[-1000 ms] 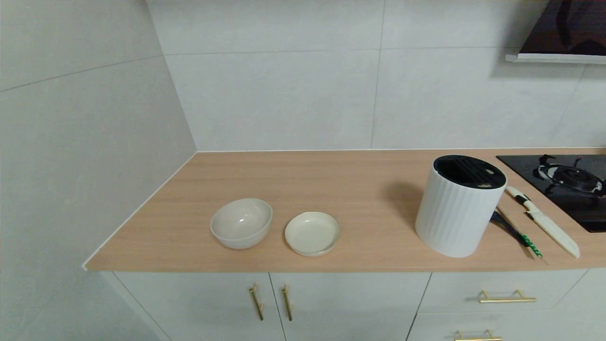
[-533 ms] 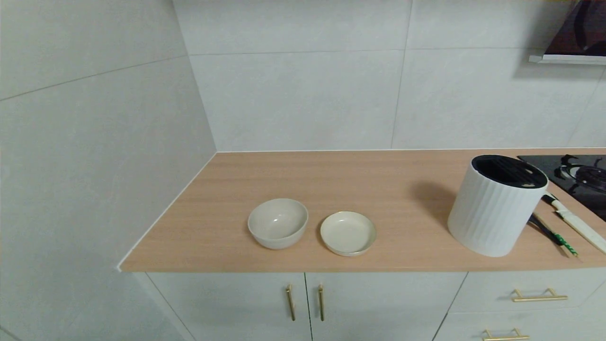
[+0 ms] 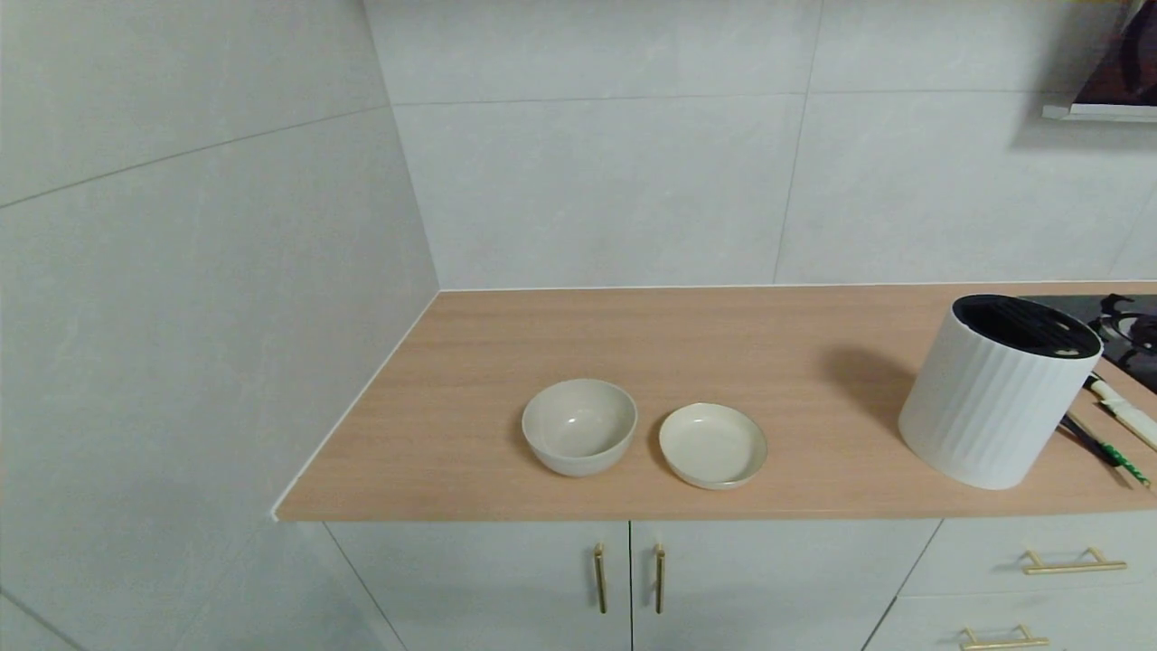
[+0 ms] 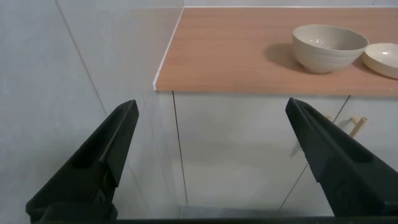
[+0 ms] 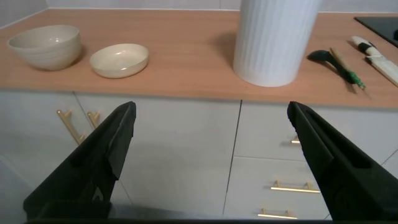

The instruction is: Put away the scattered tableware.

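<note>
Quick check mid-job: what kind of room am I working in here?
Most likely a home kitchen: a wooden countertop over cabinets with brass handles, a gas hob at the counter's right end, and tiled walls behind.

- My head camera turned left, so everything in its view slid rightward.
- More of the left wall (image 3: 181, 271) came in.
- The hob (image 3: 1132, 327) and knife (image 3: 1125, 411) at the counter's right end got partly cut off.
</note>
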